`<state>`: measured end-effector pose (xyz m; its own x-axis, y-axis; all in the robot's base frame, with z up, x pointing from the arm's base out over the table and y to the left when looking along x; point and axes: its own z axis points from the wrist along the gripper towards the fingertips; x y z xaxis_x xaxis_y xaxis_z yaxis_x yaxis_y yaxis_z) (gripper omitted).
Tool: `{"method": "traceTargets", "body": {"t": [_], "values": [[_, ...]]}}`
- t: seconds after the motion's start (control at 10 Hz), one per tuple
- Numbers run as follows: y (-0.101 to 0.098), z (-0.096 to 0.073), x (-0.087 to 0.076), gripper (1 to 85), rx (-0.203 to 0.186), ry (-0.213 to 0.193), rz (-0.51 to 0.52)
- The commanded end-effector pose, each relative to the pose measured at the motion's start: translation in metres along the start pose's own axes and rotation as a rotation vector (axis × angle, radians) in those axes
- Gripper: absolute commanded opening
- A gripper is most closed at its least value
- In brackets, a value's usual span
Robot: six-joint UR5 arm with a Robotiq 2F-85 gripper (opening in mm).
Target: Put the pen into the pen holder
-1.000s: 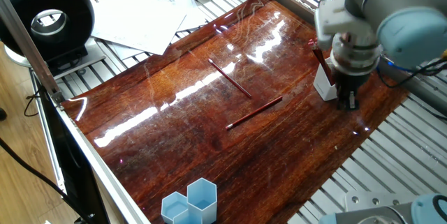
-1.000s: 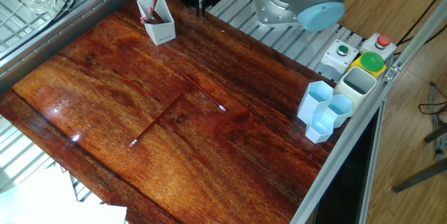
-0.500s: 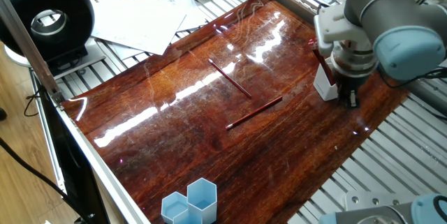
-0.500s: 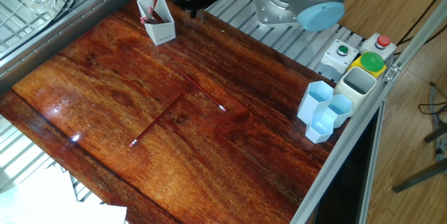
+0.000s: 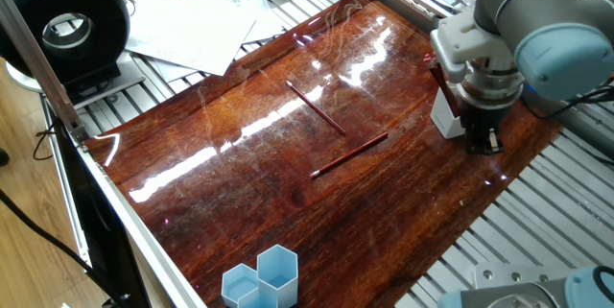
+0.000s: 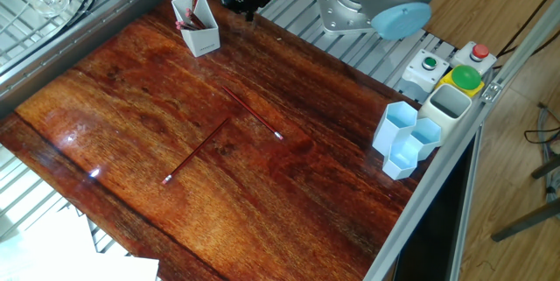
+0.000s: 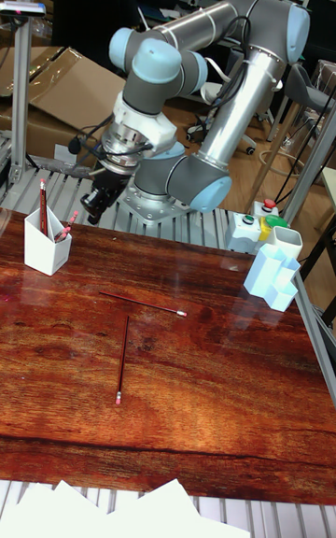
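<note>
The white pen holder (image 6: 199, 25) stands at the 11 o'clock part of the wooden desk (image 6: 131, 115), with red pens upright in it. Just beside it, toward 12 o'clock, the hand (image 6: 249, 10) hangs over the desk's far edge; its finger opening cannot be made out. Two red pens lie near the middle: one pen (image 6: 251, 112) slanting toward 4 o'clock, the other pen (image 6: 196, 150) running toward 7 o'clock. Light blue honeycomb cups (image 6: 404, 139) sit at 3 o'clock.
</note>
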<state>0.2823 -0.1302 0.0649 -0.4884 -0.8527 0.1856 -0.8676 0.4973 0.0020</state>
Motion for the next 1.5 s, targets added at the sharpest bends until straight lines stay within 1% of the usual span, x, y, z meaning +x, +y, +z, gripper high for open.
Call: {"method": "traceTargets", "body": {"t": [0.0, 0.1, 0.2, 0.3, 0.4, 0.5, 0.6, 0.7, 0.8, 0.9, 1.0, 1.1, 1.2, 1.4], "values": [[0.004, -0.001, -0.009, 29.0, -0.015, -0.036, -0.05], [0.006, -0.001, -0.006, 30.3, -0.023, -0.028, -0.06], [0.006, -0.001, -0.007, 31.0, -0.024, -0.03, -0.06], [0.008, 0.001, -0.022, 32.7, -0.021, -0.031, -0.06], [0.01, 0.002, -0.047, 32.7, -0.019, -0.026, -0.051], [0.008, 0.001, -0.07, 32.7, -0.01, -0.016, -0.055], [0.009, -0.003, -0.092, 32.7, -0.007, -0.004, -0.054], [0.008, -0.013, -0.113, 32.7, 0.005, 0.019, -0.054], [0.008, -0.024, -0.134, 32.7, 0.006, 0.027, -0.063], [0.008, -0.03, -0.15, 33.3, -0.008, 0.008, -0.071], [-0.002, -0.023, -0.162, 36.0, -0.007, -0.041, -0.113], [-0.014, -0.02, -0.154, 36.3, 0.023, -0.016, -0.136], [-0.021, -0.018, -0.145, 36.3, 0.046, 0.008, -0.159], [-0.031, -0.019, -0.147, 35.7, 0.085, 0.003, -0.201]]}}
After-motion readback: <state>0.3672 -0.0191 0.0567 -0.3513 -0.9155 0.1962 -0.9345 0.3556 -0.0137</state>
